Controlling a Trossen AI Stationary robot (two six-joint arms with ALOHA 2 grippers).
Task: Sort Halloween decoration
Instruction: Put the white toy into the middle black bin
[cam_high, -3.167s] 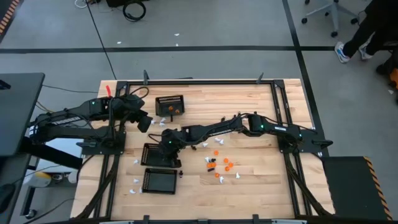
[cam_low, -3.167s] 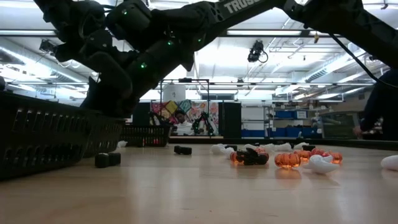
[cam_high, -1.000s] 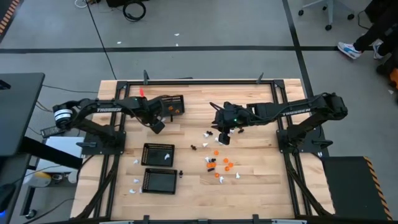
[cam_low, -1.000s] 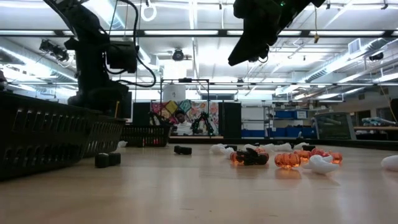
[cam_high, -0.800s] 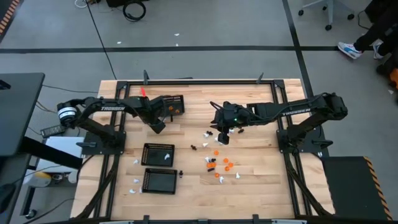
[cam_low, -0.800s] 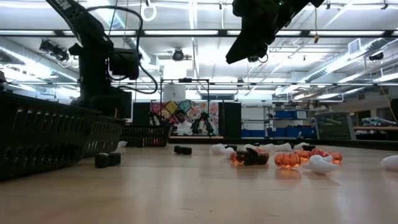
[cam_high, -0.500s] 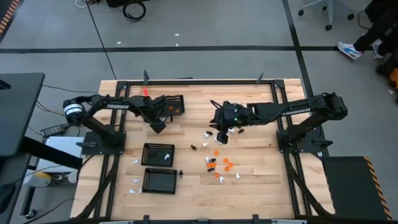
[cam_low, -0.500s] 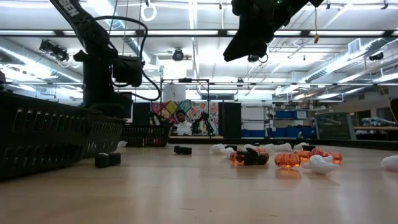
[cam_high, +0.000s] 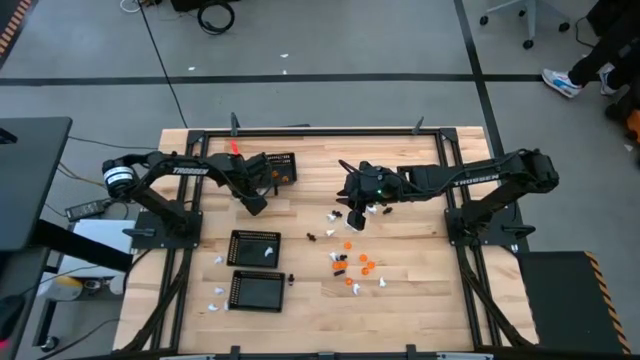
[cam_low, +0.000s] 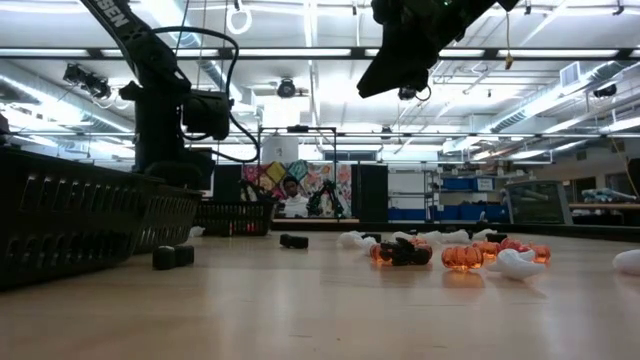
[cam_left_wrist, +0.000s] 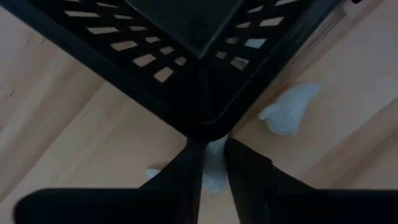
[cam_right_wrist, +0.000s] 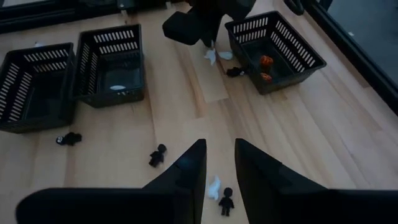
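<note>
The left gripper (cam_left_wrist: 210, 165) sits low at the far basket (cam_high: 275, 167) corner, closing on a white piece (cam_left_wrist: 214, 168) (another lies just beside). The right gripper (cam_right_wrist: 219, 165) hangs mid-table, fingers slightly apart and holding nothing, over scattered pieces (cam_high: 357, 267); two baskets (cam_high: 254, 247) sit near-left.

Four cameras on my rig, one tabletop (cam_high: 420, 300).
I look straight down from overhead, level along the wood from low, close against a basket corner (cam_left_wrist: 205, 118) from my left wrist, and obliquely from above over three baskets from my right wrist.
</note>
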